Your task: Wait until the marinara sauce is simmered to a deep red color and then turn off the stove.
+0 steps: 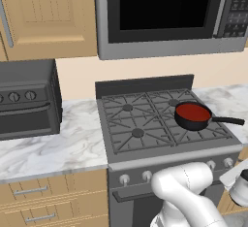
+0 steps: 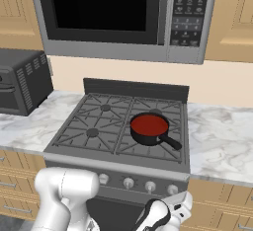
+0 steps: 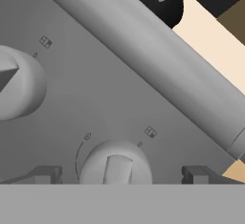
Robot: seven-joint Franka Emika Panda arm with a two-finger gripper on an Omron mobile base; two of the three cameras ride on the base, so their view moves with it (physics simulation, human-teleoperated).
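Listing left to right, we note:
Toaster oven: left counter, untouched.
Stove: centre.
Sauce: deep red, in pan, right-front burner.
Knob: between fingertips.
Gripper: spread; we'd centre, close squarely, then turn.

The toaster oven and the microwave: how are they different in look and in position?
The toaster oven stands on the marble counter, left of the stove; the microwave hangs above the stove. The toaster oven is a dark box with round knobs; the microwave has a silver frame and a button panel on its right. The toaster oven looks smaller than the microwave. Both have a dark front.
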